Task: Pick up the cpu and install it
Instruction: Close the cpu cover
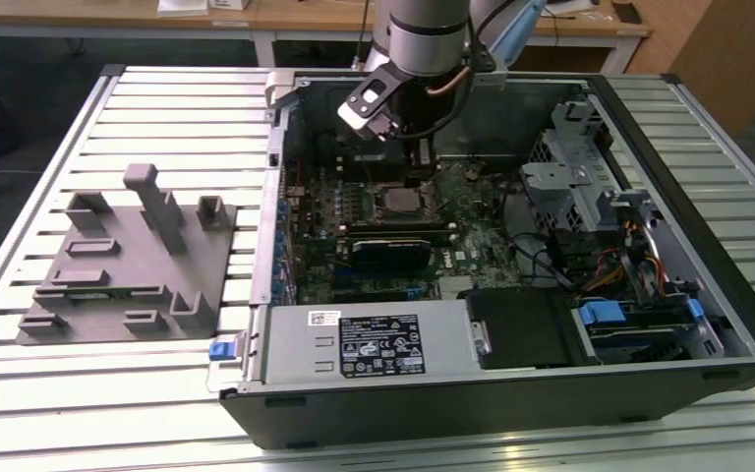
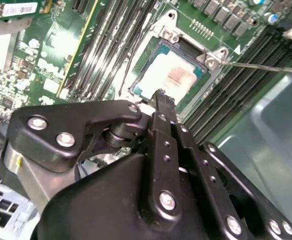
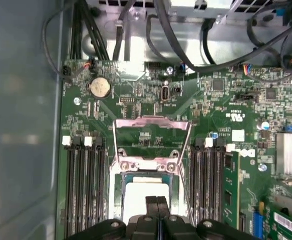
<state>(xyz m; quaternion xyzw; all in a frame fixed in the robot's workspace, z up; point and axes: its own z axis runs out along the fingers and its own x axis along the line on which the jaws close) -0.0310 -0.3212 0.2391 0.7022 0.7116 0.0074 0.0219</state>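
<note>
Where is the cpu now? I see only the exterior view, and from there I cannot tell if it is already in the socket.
Observer: In the second wrist view the cpu lies flat inside the socket, its silver top facing up.
Operator: Does the end effector hold it?
Observer: No. In the first wrist view the end effector is shut and empty, right over the cpu. I cannot tell whether it touches the chip.
</note>
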